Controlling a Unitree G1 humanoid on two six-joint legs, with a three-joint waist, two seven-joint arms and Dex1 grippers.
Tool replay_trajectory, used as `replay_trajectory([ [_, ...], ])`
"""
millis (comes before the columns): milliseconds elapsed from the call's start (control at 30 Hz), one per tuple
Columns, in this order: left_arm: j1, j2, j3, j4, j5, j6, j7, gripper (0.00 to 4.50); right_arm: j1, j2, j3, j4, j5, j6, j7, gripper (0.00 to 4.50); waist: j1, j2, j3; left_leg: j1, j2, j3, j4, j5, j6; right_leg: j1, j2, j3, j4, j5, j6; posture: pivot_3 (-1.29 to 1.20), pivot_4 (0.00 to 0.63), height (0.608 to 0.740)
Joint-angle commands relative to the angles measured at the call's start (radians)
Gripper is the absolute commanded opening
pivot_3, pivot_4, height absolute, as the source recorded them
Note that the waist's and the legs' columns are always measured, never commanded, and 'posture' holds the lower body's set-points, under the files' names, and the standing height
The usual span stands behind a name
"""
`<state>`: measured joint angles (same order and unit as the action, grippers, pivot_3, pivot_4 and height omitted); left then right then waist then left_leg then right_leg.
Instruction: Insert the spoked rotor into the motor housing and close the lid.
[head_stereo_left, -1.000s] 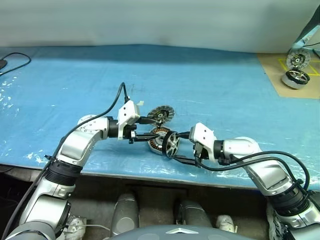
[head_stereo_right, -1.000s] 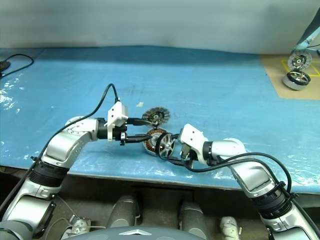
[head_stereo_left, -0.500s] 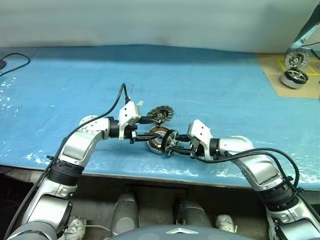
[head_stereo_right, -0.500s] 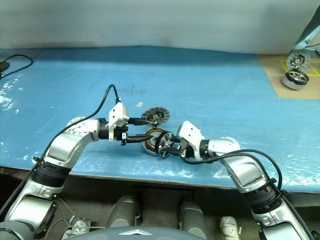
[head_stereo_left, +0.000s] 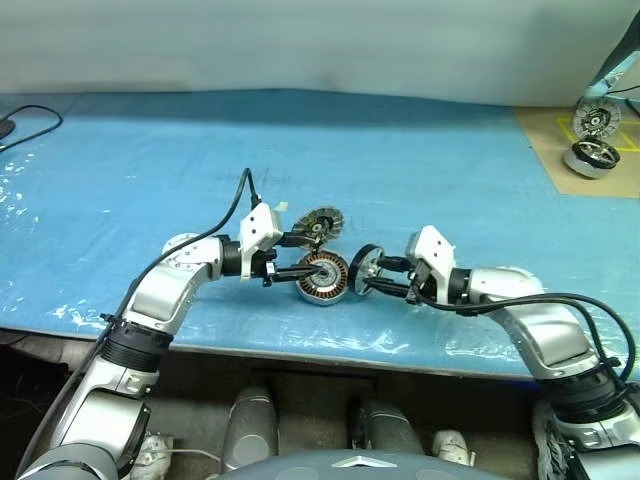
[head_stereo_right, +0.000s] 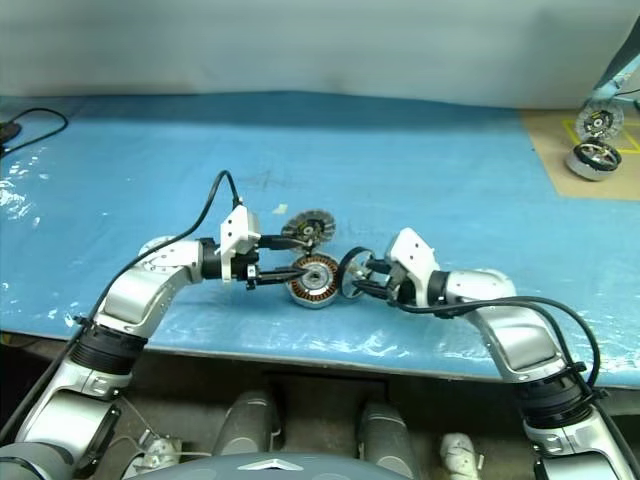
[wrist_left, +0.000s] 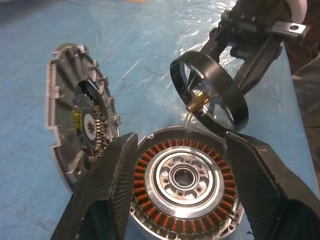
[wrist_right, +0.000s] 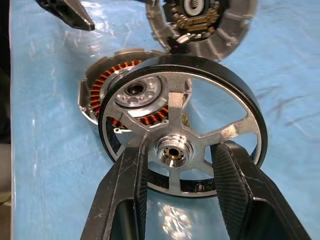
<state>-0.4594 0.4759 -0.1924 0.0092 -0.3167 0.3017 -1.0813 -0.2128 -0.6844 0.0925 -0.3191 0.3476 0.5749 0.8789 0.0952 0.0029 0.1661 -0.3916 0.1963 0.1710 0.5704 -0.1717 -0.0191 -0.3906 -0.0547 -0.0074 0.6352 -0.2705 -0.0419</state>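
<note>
The housing (head_stereo_left: 323, 277) rests on the blue table (head_stereo_left: 420, 160), windings up. The left gripper (wrist_left: 180, 200) straddles it, one finger on each side of the cup, jaws part open. The lid (head_stereo_left: 320, 224) stands open on its hinge, tilted up behind the housing, segmented face toward the cup. The right gripper (wrist_right: 180, 172) pinches the rotor (head_stereo_left: 366, 270) by its spokes, fingers (wrist_right: 235, 185) on either side of the hub. The rotor is held on edge, just beside the housing on its right and clear of it. A second motor (head_stereo_left: 592, 155) sits on a tan mat (head_stereo_left: 560, 150) at the far right.
</note>
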Motion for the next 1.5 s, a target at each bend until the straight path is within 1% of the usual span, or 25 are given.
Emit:
replay_trajectory([
  [33, -0.016, -0.002, 0.024, 0.014, 0.005, -0.050, 0.003, 2.93, -0.022, -0.011, -0.050, -0.094, 0.079, 0.036, 0.021, 1.50, -0.002, 0.000, 0.000, 0.000, 0.000, 0.000, 0.000, 0.000, 0.000, 0.000, 0.000, 0.000, 0.000, 0.000, 0.000, 0.00, 0.150, 0.740],
  [100, -0.010, 0.010, 0.032, 0.020, -0.003, -0.065, -0.018, 2.93, -0.064, -0.003, -0.031, -0.100, 0.096, 0.056, 0.031, 1.50, -0.003, 0.000, 0.000, 0.000, 0.000, 0.000, 0.000, 0.000, 0.000, 0.000, 0.000, 0.000, 0.000, 0.000, 0.000, 0.00, 0.150, 0.740],
  [233, 0.028, 0.052, 0.052, 0.005, -0.012, -0.111, -0.057, 2.93, -0.159, 0.029, 0.054, -0.054, 0.082, 0.070, 0.064, 1.50, -0.007, 0.000, 0.000, 0.000, 0.000, 0.000, 0.000, 0.000, 0.000, 0.000, 0.000, 0.000, 0.000, 0.000, 0.000, 0.00, 0.150, 0.740],
  [367, 0.092, 0.111, 0.078, -0.055, -0.055, -0.067, -0.093, 2.93, -0.242, 0.040, 0.145, 0.021, 0.048, 0.043, 0.134, 1.50, -0.006, 0.000, 0.000, 0.000, 0.000, 0.000, 0.000, 0.000, 0.000, -0.001, 0.000, 0.000, 0.000, 0.000, 0.000, 0.00, 0.150, 0.740],
  [533, 0.169, 0.142, 0.095, -0.140, -0.069, -0.039, -0.072, 2.93, -0.300, 0.045, 0.197, 0.105, 0.006, -0.019, 0.204, 1.50, 0.000, 0.000, 0.000, -0.003, 0.000, 0.001, -0.001, 0.000, 0.000, -0.002, 0.000, -0.001, 0.000, 0.000, 0.000, 0.00, 0.150, 0.740],
  [700, 0.224, 0.139, 0.101, -0.162, -0.054, -0.069, -0.045, 2.93, -0.356, 0.064, 0.211, 0.188, -0.040, -0.073, 0.222, 1.50, -0.003, 0.000, 0.000, -0.002, 0.001, 0.001, 0.000, 0.000, 0.000, -0.002, 0.000, -0.001, 0.000, 0.000, 0.000, 0.00, 0.150, 0.740],
  [767, 0.239, 0.141, 0.099, -0.160, -0.046, -0.081, -0.040, 2.93, -0.376, 0.054, 0.217, 0.207, -0.063, -0.092, 0.238, 1.50, -0.004, 0.000, 0.000, -0.002, 0.001, 0.002, 0.000, 0.000, 0.000, -0.002, 0.000, -0.001, 0.001, 0.000, 0.000, 0.00, 0.150, 0.740],
  [1167, 0.259, 0.121, 0.096, -0.115, -0.030, -0.141, -0.011, 2.93, -0.407, 0.024, 0.254, 0.205, -0.122, -0.144, 0.355, 1.50, -0.003, 0.000, 0.000, -0.002, 0.001, 0.002, 0.000, 0.000, 0.000, -0.002, 0.000, -0.001, 0.001, 0.000, -0.001, 0.00, 0.150, 0.740],
  [1500, 0.267, 0.106, 0.085, -0.090, -0.008, -0.174, -0.004, 2.93, -0.415, 0.032, 0.253, 0.234, -0.171, -0.179, 0.349, 1.50, -0.003, 0.000, 0.000, -0.002, 0.001, 0.002, 0.001, 0.000, 0.000, -0.002, 0.000, 0.000, 0.002, 0.000, -0.001, 0.00, 0.150, 0.740],
])
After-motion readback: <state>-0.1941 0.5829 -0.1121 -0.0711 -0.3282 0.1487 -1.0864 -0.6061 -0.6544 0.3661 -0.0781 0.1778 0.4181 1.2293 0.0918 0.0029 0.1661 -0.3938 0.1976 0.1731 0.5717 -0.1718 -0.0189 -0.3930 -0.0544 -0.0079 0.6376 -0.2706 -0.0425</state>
